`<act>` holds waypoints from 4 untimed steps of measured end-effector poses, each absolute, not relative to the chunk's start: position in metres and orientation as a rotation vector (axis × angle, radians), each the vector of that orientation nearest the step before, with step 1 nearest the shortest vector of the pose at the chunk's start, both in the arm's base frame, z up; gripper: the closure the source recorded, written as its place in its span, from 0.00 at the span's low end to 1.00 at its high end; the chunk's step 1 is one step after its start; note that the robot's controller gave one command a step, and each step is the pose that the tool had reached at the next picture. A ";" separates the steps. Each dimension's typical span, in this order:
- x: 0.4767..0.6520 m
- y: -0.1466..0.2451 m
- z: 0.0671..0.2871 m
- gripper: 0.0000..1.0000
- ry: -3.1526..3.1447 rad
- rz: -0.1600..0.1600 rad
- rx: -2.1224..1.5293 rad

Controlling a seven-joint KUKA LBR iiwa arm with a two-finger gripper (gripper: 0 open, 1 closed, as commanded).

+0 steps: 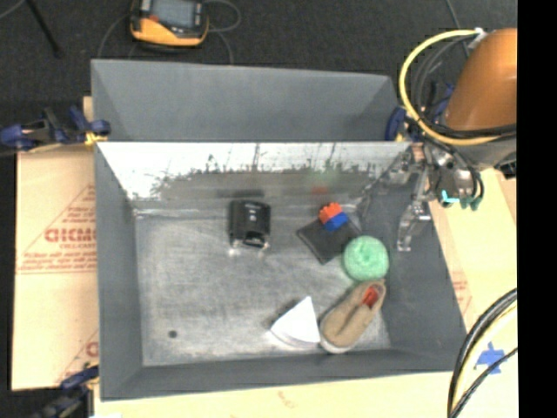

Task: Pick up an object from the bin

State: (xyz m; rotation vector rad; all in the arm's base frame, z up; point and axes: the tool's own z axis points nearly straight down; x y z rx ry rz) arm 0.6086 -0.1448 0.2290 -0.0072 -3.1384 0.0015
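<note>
Gripper (414,220) hangs by the bin's (200,303) 3 o'clock wall. Can't tell if it's released or clenched, and I see nothing in it. The closest thing is a fuzzy green ball (365,258) at its 8 o'clock, with a tan slipper (351,318) just beside that. I'd guess the sloped walls bunch stuff together there. Loads of bare floor toward 9 o'clock, but the 3 o'clock wall looks tight.

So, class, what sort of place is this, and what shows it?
Probably a robotics lab: a robot gripper hangs over a grey metal bin of odd small things, such as a green ball, and cables trail on the dark floor.
</note>
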 end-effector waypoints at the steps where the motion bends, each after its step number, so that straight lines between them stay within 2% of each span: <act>1: 0.610 -0.144 0.234 0.00 -3.147 0.004 -0.003; 2: 0.597 -0.148 0.186 0.00 -3.151 0.005 0.082; 3: 0.598 -0.139 0.118 0.00 -3.145 0.006 0.188; 4: 0.615 -0.155 0.078 1.00 -3.160 0.007 -0.015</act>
